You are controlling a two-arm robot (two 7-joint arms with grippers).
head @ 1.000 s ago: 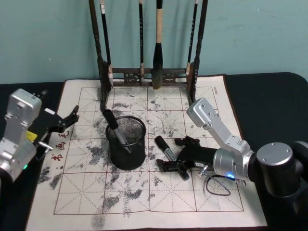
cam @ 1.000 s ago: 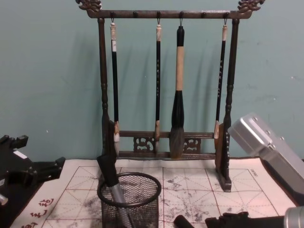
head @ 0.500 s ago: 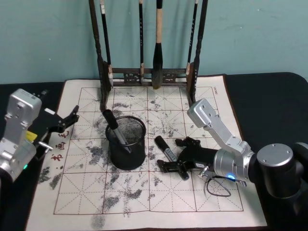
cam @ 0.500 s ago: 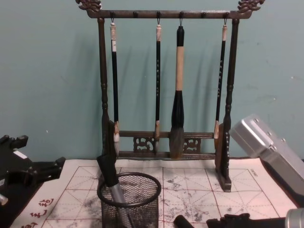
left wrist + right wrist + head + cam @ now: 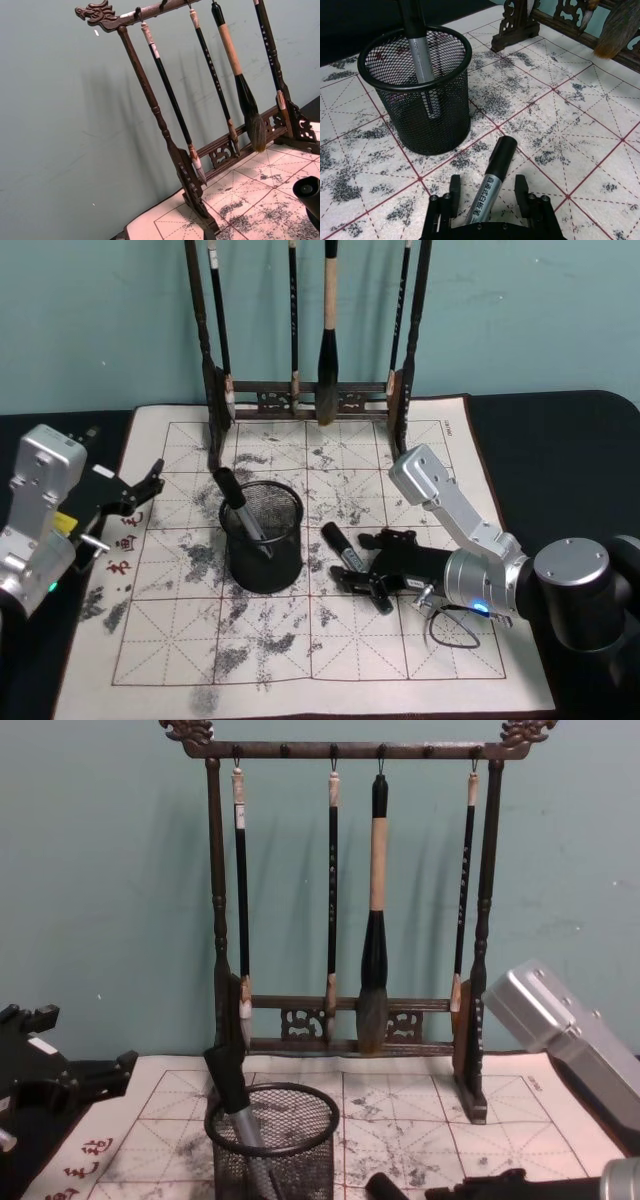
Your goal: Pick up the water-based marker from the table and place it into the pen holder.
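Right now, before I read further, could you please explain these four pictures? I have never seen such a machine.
This is a robot with two arms ending in grippers. One picture is from its head, one from its chest, one from each wrist. On the mat-covered table stand a brush rack and a mesh pen holder with one marker inside; a second marker lies flat. The open right gripper straddles it, holding nothing. The left gripper hangs open over the table's left side.

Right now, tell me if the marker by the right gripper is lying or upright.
Lying: the marker rests flat on the table inside the open right gripper; left gripper parked aside.
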